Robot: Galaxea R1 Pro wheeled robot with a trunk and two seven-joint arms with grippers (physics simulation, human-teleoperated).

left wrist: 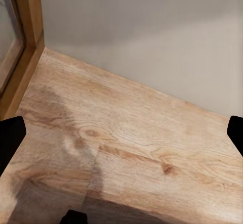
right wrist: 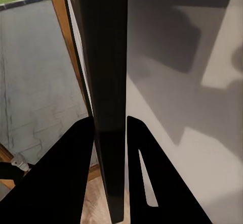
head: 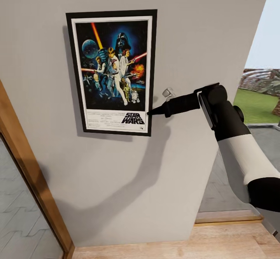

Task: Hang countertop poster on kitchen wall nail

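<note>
One poster (head: 112,72) just off the pale grey wall (head: 194,25), upright, casting a shadow to its left. The right gripper (head: 149,113) has its fingers pinched on the frame's lower right edge; up close the black frame edge (right wrist: 109,107) sits squeezed between both fingers. Can't spot any nail, it'd be behind the poster. Wood door frame (head: 27,173) off to the left, wood floor (left wrist: 121,153) below. The left gripper (left wrist: 121,138) hangs spread wide over the floor with nothing in it.

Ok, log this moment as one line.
phase: hanging | poster: just off wall, upright | right gripper: shut on poster's lower right edge | left gripper: open, over wood floor
</note>
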